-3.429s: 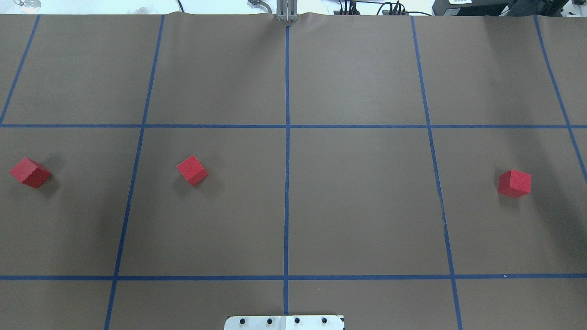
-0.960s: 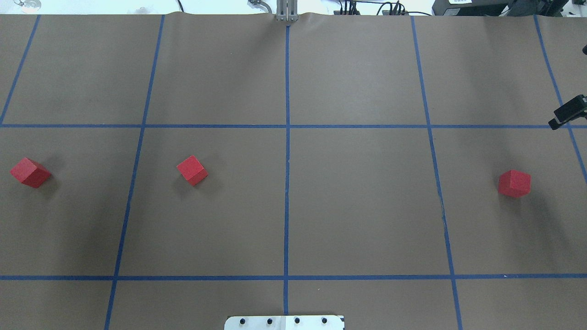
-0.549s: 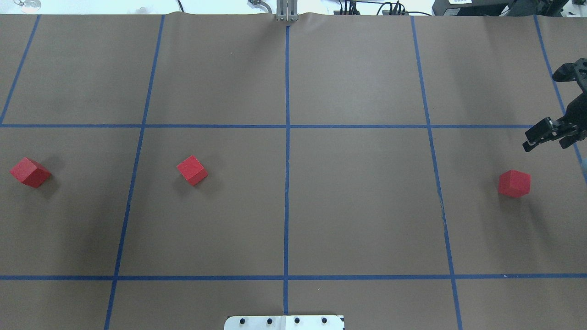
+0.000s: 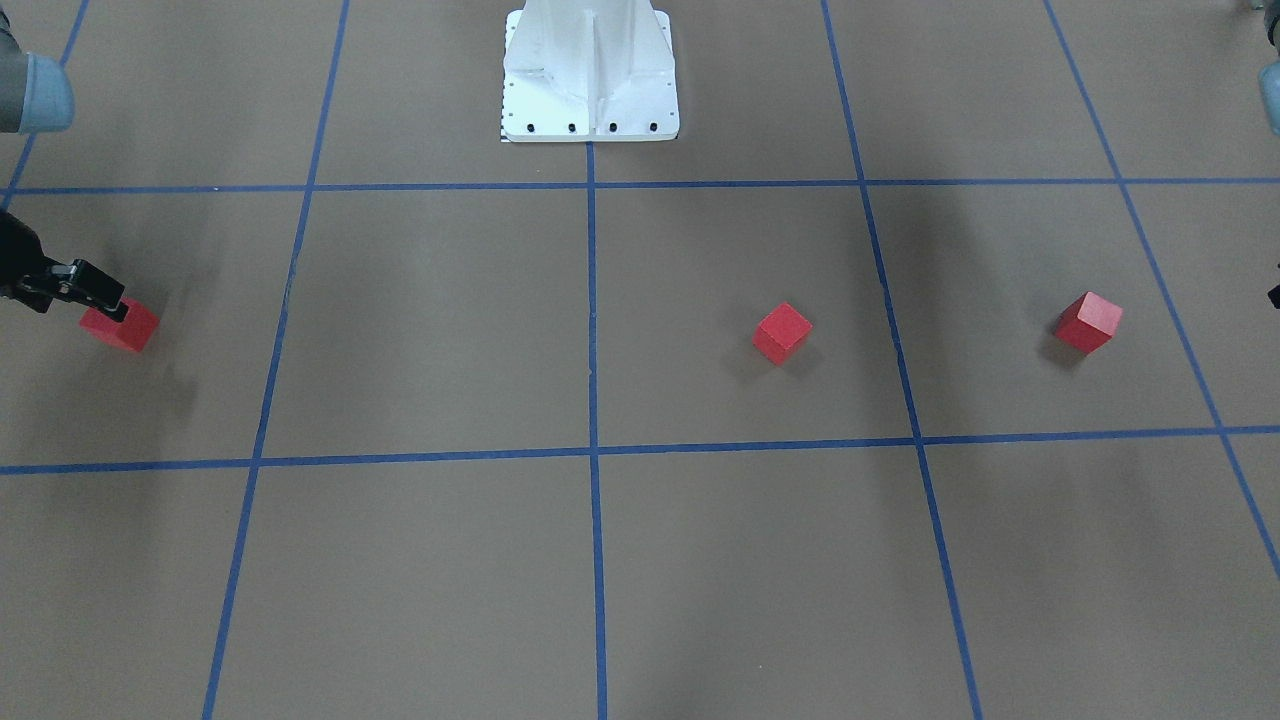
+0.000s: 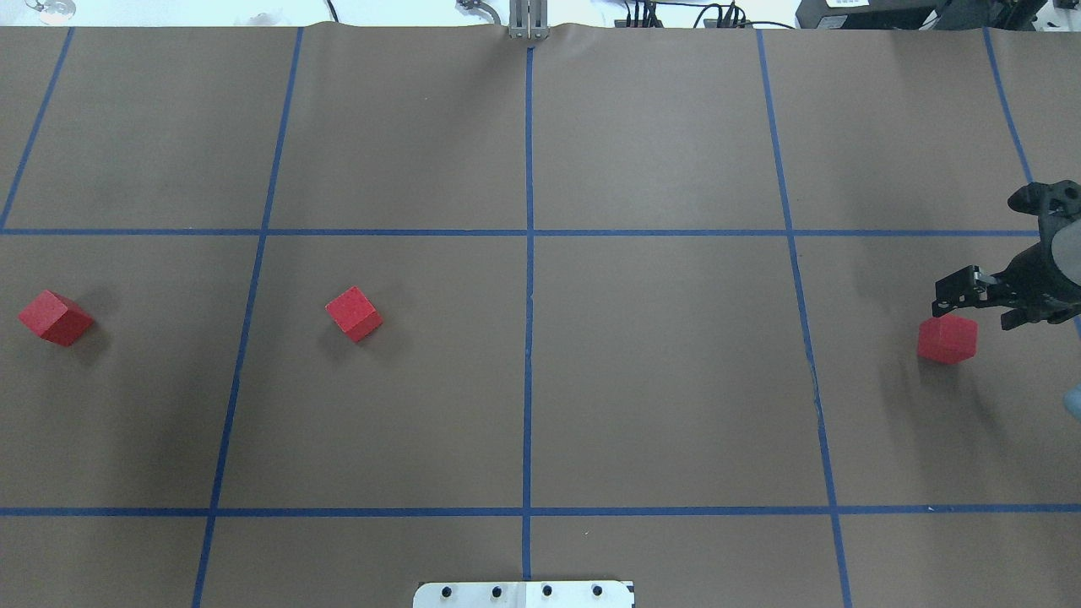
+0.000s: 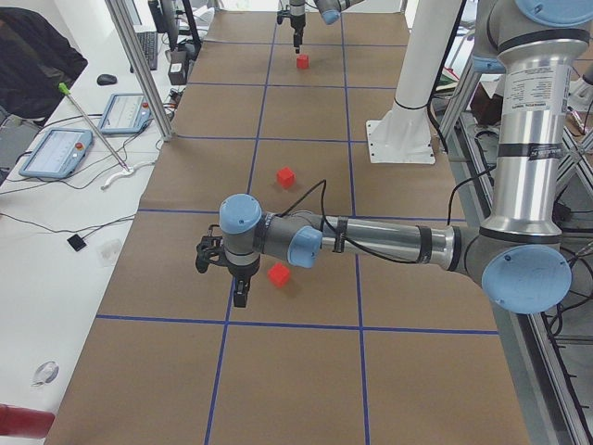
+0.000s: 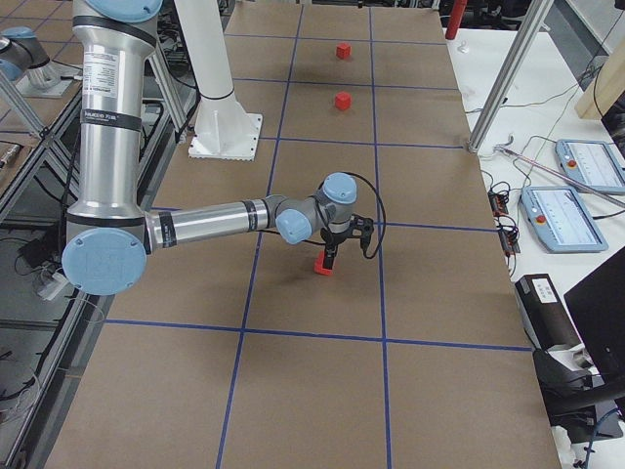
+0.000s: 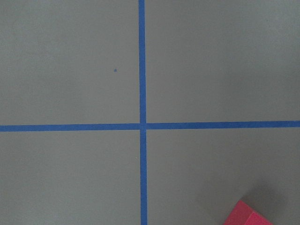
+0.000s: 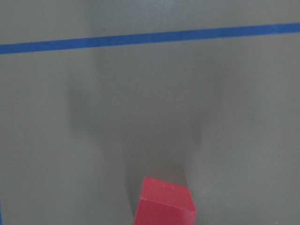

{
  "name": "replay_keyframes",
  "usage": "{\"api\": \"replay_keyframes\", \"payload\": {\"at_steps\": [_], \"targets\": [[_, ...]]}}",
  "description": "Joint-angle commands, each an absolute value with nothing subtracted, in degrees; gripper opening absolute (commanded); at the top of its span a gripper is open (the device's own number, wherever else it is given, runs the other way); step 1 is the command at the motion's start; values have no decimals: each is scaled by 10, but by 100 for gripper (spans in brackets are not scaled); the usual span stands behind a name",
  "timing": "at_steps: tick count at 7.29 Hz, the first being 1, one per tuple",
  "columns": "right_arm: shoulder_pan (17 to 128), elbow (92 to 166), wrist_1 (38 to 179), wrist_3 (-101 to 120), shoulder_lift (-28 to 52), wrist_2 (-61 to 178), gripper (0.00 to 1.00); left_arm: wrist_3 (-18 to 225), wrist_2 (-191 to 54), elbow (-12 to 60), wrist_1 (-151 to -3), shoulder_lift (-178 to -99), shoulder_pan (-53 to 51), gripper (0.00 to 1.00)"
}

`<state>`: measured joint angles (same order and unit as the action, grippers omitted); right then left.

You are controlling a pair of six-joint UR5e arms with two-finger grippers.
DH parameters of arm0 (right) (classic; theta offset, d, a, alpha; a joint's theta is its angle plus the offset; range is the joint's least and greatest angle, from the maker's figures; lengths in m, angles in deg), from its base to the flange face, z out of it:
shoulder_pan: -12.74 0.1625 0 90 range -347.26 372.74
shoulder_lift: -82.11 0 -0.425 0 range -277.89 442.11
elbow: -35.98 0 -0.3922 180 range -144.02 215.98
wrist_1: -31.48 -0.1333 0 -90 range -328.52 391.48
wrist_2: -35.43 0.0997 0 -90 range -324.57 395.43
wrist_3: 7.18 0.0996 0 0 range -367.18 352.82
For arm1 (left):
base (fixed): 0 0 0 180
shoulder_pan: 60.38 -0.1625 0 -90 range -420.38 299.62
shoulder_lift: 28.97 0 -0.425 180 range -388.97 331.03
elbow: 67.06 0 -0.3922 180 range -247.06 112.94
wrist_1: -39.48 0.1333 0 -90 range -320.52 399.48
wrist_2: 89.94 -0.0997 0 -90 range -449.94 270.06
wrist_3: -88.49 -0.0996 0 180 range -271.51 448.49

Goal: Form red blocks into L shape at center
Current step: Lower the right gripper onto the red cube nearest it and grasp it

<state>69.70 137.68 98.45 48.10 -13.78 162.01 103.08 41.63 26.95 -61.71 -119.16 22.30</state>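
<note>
**Off-centre jaws over a skewed cube**

By the overhead clock, the right gripper [image 5: 975, 308] hovers with its jaws apart. The nearest red block [image 5: 947, 339] sits just at its 7 o'clock, not squarely between them. That cube is turned against the grid, so closing from here could catch a corner and spin or flick it away.

The center [image 5: 529, 371] lies well off at the cube's 9 o'clock. Beyond it are the middle block [image 5: 354, 314] and the far-left block [image 5: 56, 317]. I cannot tell whether the left gripper is apart or together.
</note>
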Motion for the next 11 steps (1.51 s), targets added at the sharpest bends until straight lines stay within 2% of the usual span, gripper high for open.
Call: {"api": "replay_keyframes", "payload": {"at_steps": [1, 5, 6, 7, 8, 9, 11], "targets": [[674, 1367, 967, 528, -146, 1597, 99, 1031, 415, 271, -617, -1191, 222, 100], [656, 1344, 964, 522, -140, 1602, 96, 1031, 415, 272, -618, -1191, 223, 100], [653, 1340, 964, 522, -140, 1602, 89, 1031, 415, 271, -618, -1191, 223, 100], [652, 1339, 964, 528, -140, 1602, 73, 1031, 415, 272, -618, -1192, 222, 100], [652, 1334, 964, 523, -140, 1605, 1, 1031, 415, 272, -618, -1191, 223, 100], [653, 1342, 963, 523, -132, 1620, 0, 1031, 415, 272, -618, -1191, 223, 100], [654, 1402, 972, 542, -107, 1659, 0, 1031, 415, 271, -620, -1191, 222, 100]]}}
